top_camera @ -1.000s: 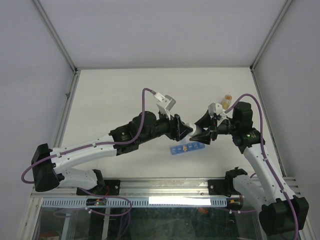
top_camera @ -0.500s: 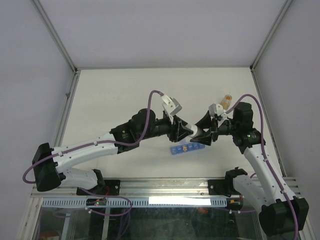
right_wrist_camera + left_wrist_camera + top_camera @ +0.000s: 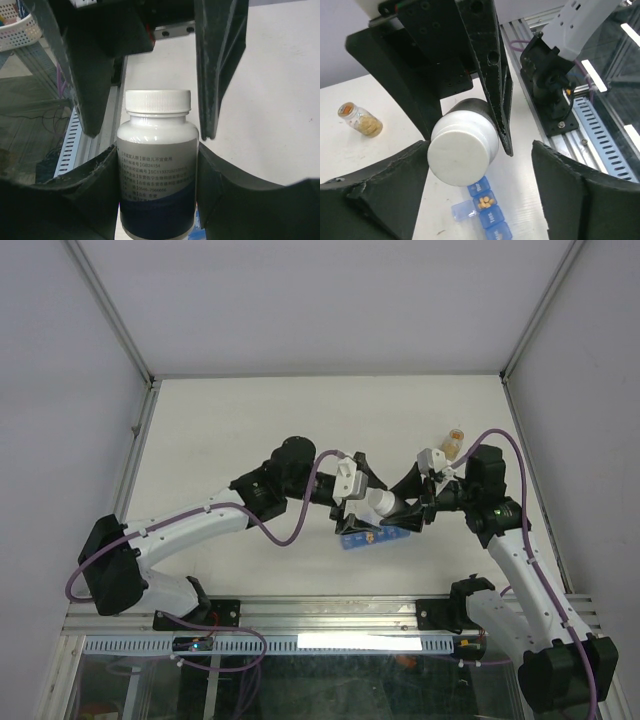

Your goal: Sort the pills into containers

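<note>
One view, left wrist's, clearly shows pills in the translucent blue strip. Right fingers clamp the white bottle; left fingers gape.

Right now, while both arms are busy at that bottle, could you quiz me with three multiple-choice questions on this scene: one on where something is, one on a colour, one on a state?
1. Where is the blue pill strip?
A. On the table, just below the white bottle
B. Inside the left tool
C. At the far left corner

2. What colour is the bottle's cap?
A. Red
B. White
C. Green

3. How is the left tool?
A. Shut on nothing
B. Shut on the strip
C. Open, its fingers on either side of the cap

Answers:
1 A: the left wrist view shows the strip lying under the bottle, which the right tool grips by its body.
2 B: the cap is plain white in both wrist views.
3 C: gaps show between the cap and both fingers.
</note>
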`<state>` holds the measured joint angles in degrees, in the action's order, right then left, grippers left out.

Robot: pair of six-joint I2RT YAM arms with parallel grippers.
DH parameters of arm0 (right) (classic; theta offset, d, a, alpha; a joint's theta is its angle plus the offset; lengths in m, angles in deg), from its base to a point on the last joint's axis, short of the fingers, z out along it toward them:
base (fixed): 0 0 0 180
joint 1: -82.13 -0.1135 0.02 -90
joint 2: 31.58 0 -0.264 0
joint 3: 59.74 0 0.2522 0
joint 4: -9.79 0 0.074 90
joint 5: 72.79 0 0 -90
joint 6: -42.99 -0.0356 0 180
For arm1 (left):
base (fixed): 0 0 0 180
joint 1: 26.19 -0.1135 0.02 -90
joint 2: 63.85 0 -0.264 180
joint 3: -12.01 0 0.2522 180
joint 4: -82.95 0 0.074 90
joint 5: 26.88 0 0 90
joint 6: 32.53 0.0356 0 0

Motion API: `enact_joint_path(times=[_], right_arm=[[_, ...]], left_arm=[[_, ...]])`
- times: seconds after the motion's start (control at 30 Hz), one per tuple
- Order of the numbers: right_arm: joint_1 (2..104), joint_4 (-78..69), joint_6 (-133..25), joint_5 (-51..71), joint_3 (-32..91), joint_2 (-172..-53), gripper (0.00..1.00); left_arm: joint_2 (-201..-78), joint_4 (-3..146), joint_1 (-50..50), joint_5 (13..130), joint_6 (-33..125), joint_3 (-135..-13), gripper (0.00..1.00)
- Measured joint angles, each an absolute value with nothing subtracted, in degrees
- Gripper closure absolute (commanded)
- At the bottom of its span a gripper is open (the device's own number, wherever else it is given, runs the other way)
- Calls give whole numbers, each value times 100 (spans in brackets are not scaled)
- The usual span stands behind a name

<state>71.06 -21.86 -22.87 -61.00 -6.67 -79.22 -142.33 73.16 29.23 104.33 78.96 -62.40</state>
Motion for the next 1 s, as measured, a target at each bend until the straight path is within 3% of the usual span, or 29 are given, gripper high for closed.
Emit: enact_joint_path(times=[0.03, 0.17, 0.43, 0.63, 1.0], right_arm=[[7106, -2176, -2289, -6089, -667, -7926, 100], [7106, -2068, -2287, -6037, -667, -7931, 100], [7106, -2047, -2287, -6011, -667, -7931, 100], [7106, -2047, -2287, -6002, -667, -7931, 100], [7106, -2044, -2287, -5995, -667, -7944, 100]], left_arm=[[-14276, 7314, 2921, 10479, 7933, -6244, 1], [-14239, 7738, 2918, 10230, 7529, -6039, 1], [-12985, 9117, 2881, 9168, 5717, -4865, 2], [-12405, 9226, 2883, 8267, 3975, -4598, 21], [-12980, 7626, 3655, 6523, 3081, -5499, 26]])
